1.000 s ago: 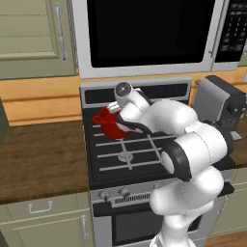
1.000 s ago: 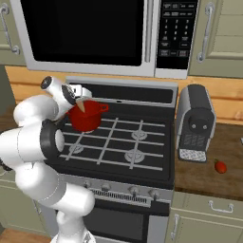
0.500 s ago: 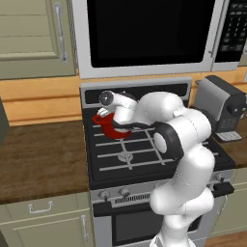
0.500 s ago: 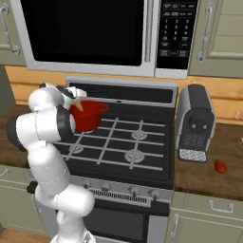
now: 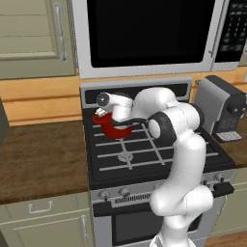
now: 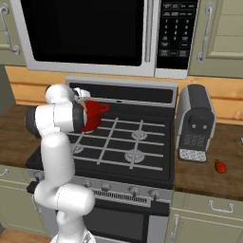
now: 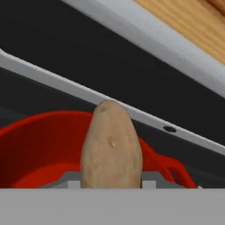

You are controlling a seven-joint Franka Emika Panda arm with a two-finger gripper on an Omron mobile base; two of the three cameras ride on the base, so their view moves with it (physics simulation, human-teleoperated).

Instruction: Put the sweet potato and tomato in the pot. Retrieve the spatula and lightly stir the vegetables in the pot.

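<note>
Arm swung further left; sweet potato point(image 7: 111, 145) held over pot point(image 7: 39, 149)

the round, deep red cooking pot point(image 6: 93, 115) sits on the rear left burner of the black gas stove point(image 6: 124, 147), below the built-in microwave point(image 6: 85, 33). in the hand view, the pale tan sweet potato point(image 7: 111, 148) stands just above the pot's open mouth. a grey coffee machine point(image 6: 194, 122) stands on the wooden counter point(image 6: 211, 171) right of the stove, with a small red tomato point(image 6: 219, 166) beside it, nearer the front edge.
</note>
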